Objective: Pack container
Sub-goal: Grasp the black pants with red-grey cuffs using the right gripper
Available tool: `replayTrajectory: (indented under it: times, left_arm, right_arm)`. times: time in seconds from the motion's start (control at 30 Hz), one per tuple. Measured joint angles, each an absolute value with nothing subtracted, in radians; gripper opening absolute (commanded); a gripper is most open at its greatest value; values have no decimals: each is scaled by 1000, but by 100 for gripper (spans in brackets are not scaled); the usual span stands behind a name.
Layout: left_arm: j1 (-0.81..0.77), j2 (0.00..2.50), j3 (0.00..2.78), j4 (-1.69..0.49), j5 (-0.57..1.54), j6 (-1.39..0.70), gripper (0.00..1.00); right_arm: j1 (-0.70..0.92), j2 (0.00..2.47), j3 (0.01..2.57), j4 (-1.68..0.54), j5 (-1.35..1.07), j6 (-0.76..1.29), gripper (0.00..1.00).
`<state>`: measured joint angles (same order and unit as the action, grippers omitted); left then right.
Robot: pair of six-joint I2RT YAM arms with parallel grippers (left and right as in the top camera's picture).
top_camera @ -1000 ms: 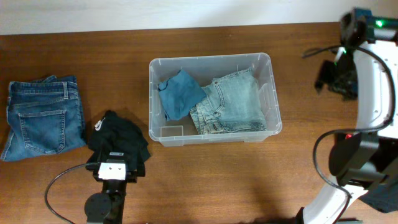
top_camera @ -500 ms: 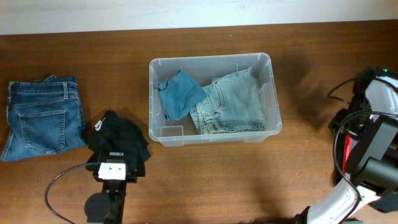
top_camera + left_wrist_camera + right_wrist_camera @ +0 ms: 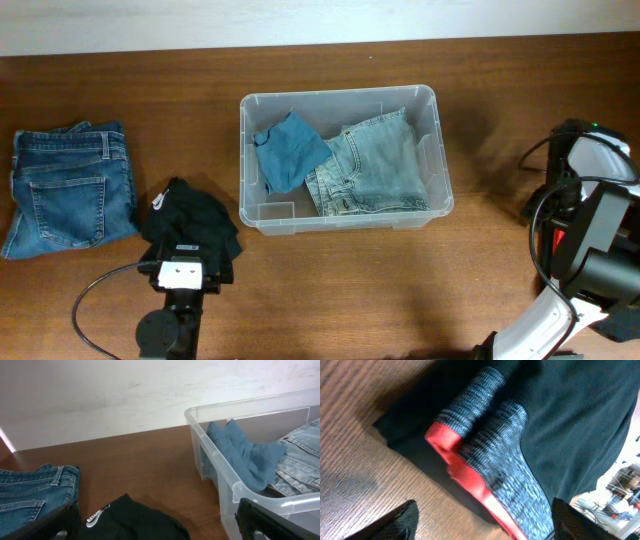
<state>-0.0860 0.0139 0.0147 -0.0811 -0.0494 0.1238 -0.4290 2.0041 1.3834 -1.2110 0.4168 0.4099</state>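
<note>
Container point(image 3: 340, 93): clear glossy plastic, smooth walls. Table point(image 3: 330, 290): brown wood grain, satin sheen. Dark jeans point(image 3: 65, 185) and pale jeans point(image 3: 375, 165) — woven denim, matt. Blue cloth point(image 3: 288, 150): softer, matt. Black garment point(image 3: 195, 225): matt cloth. Right wrist view — grey ribbed knit point(image 3: 490, 445), red trim point(image 3: 465, 472), smooth black fabric point(image 3: 570, 425).

Left arm point(image 3: 170, 322): black, on a round black base, topped by a white block point(image 3: 182, 270) with dark markings, a thin black cable point(image 3: 80, 300) looping off one side. Right arm point(image 3: 598, 160): glossy white shells over black joints, black cables point(image 3: 532, 235) curling alongside, a small green light point(image 3: 592, 127). Matte black fingers point(image 3: 272, 520), broad and blunt.
</note>
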Motion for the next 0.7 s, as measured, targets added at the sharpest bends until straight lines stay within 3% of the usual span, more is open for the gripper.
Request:
replayTrajectory:
  times: [0.43, 0.7]
  left_arm:
    - [-86, 14, 15, -81, -49, 124, 99]
    - [-86, 14, 15, -81, -49, 124, 99]
  right_arm:
    - [-422, 1987, 1258, -1050, 485, 311, 86]
    - [-422, 1982, 1249, -1019, 545, 296, 95]
